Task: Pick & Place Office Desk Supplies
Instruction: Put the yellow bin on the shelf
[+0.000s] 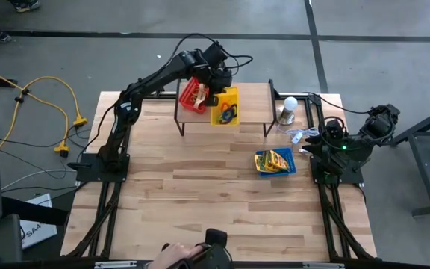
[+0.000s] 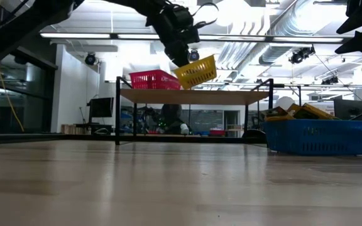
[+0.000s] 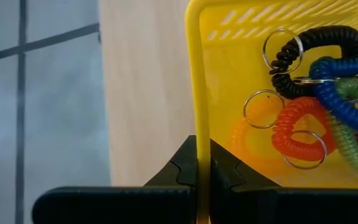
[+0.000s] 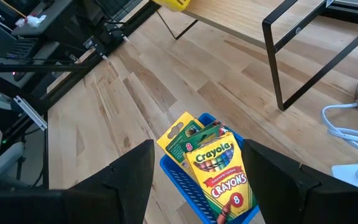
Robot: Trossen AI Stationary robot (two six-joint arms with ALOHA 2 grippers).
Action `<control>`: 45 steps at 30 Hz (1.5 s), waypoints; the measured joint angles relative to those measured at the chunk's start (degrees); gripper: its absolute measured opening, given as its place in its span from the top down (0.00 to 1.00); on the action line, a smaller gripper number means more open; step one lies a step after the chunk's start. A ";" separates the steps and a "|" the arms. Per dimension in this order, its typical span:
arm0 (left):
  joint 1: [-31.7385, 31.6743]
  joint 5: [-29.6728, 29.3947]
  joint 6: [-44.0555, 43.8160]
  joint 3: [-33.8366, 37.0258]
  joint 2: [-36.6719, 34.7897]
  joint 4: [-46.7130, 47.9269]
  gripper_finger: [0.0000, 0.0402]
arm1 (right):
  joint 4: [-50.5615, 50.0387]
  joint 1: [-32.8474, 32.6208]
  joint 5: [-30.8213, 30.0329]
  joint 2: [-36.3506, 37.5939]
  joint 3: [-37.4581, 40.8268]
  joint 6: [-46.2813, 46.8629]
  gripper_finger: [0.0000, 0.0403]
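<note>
At the near table edge a person's hand (image 1: 176, 254) rests beside a dark object. Farther in, on the right half of the wooden table (image 1: 200, 194), the blue basket (image 1: 276, 162) sits flat, holding the yellow-and-green crayon boxes (image 4: 219, 168); the top box reads Crayola Crayons. Right gripper (image 4: 197, 174) hangs to the right of that basket, fingers apart, nothing between them, its arm folded back at the right edge of the table. Just beyond the basket lie a tangle of white wire (image 1: 298, 137) and a white bulb (image 1: 289, 109) on a metallic base. At the far side stands a low wooden shelf (image 1: 252, 104) on dark metal legs. Red basket (image 1: 194, 95) sits on the shelf's left part. Left gripper (image 3: 202, 171) is clamped on the rim of the yellow basket (image 1: 225, 107), fingers pinched together on the thin wall; in the low view this basket is tilted and raised clear of the shelf top. Inside it: coiled wrist rings in black (image 3: 319, 46), blue (image 3: 344, 93), orange (image 3: 300, 127) and green, each with a metal key ring.
</note>
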State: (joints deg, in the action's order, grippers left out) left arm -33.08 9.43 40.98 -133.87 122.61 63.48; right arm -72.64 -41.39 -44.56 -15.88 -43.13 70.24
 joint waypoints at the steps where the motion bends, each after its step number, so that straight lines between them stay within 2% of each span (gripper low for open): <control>1: -0.21 -0.28 0.08 0.00 0.00 -0.34 1.00 | 0.02 0.00 0.01 -0.01 0.00 0.01 0.43; 21: -2.78 -2.60 3.35 0.01 0.00 -0.33 1.00 | 0.00 0.01 0.01 -0.01 0.00 0.02 0.43; 35: -4.06 -1.85 7.49 0.01 -0.02 2.56 1.00 | 0.00 0.02 0.00 -0.02 0.00 0.02 0.43; 45: -4.04 -3.61 7.59 0.05 -0.04 5.32 1.00 | 0.00 0.00 0.01 -0.01 0.00 0.02 0.43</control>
State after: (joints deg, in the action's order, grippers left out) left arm -37.12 5.82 48.57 -133.82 122.56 68.80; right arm -72.63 -41.39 -44.55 -15.89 -43.13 70.26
